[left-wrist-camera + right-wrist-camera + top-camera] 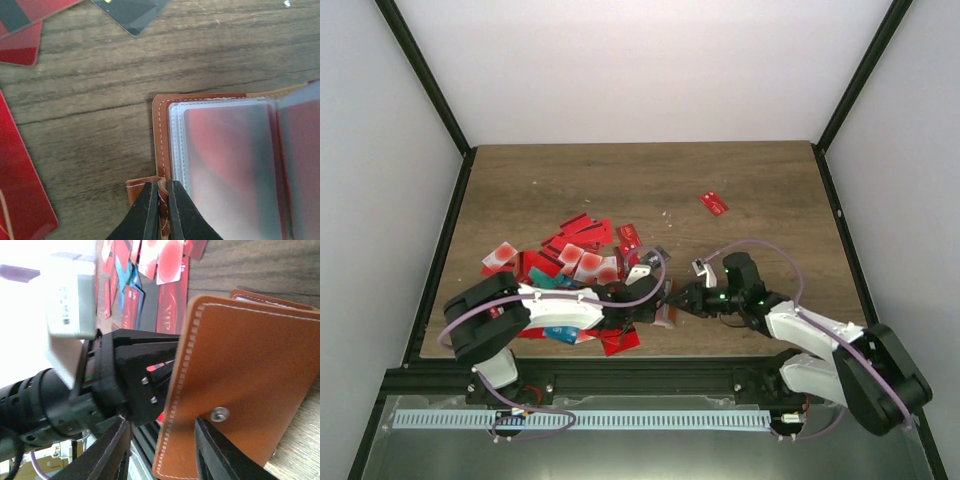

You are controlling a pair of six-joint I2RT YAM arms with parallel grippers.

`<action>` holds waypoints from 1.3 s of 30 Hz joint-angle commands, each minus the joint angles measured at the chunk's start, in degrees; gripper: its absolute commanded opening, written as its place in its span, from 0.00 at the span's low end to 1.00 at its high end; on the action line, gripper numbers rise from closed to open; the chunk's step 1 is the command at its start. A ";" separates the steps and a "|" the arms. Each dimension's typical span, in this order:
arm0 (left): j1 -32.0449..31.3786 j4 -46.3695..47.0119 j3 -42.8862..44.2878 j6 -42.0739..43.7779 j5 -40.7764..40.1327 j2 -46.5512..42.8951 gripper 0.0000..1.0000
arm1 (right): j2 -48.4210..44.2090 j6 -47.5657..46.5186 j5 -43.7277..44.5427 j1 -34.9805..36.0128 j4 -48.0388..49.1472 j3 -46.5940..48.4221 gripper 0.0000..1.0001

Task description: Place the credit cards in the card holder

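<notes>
The card holder (161, 130) lies open on the wood, its orange-brown cover edged with white stitching; red shows through its clear sleeves (225, 165). My left gripper (161, 189) is shut on the holder's near leather edge. In the right wrist view the holder's other cover (250, 365) stands raised, its lower corner between the spread fingers of my right gripper (162, 440); the left finger stands apart from it. From above, both grippers (655, 305) (678, 300) meet at the holder (667, 316). The credit cards (582, 255) lie heaped, mostly red.
One red card (714, 203) lies alone at the back right. A black card (132, 12) and a red card (20, 190) lie near the holder. The left arm (550, 310) stretches over the pile's near part. The table's front edge (650, 362) is close to the grippers.
</notes>
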 commanded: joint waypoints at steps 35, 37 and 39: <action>13.81 13.23 -10.51 12.65 22.31 -21.74 0.20 | 26.09 -4.85 15.79 7.72 -6.73 13.39 0.30; 16.82 11.54 -8.38 16.64 25.73 -20.22 0.19 | 25.51 -6.19 17.05 7.72 -7.82 13.81 0.30; 19.24 13.61 -8.22 19.82 30.22 -17.49 0.19 | 25.44 -7.76 17.70 7.72 -8.45 14.50 0.30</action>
